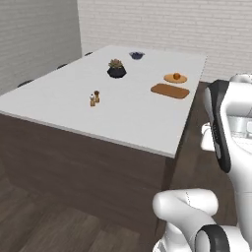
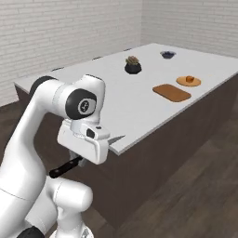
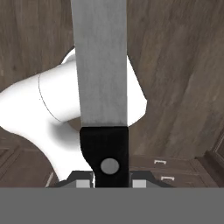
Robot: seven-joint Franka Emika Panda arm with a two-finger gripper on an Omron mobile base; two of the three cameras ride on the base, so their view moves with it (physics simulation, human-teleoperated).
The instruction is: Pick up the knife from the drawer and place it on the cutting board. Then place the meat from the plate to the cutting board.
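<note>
step: knife [image 3: 103, 65] out of drawer, carry to cutting board [image 2: 171, 92] pending
fingers [image 3: 83, 183]: pinching knife handle
board: counter [image 2: 111, 100], 1 o'clock of arm
next: lift, swing over board

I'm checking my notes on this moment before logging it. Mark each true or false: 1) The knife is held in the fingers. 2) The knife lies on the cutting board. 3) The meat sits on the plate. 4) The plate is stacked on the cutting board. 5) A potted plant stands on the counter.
1) True: the knife is clamped between the fingers, handle in the grip.
2) False: the cutting board is bare; the knife is in the gripper.
3) True: the meat sits on the plate.
4) False: the plate lies on the counter beside the board, just beyond it.
5) True: the potted plant stands there.
</note>
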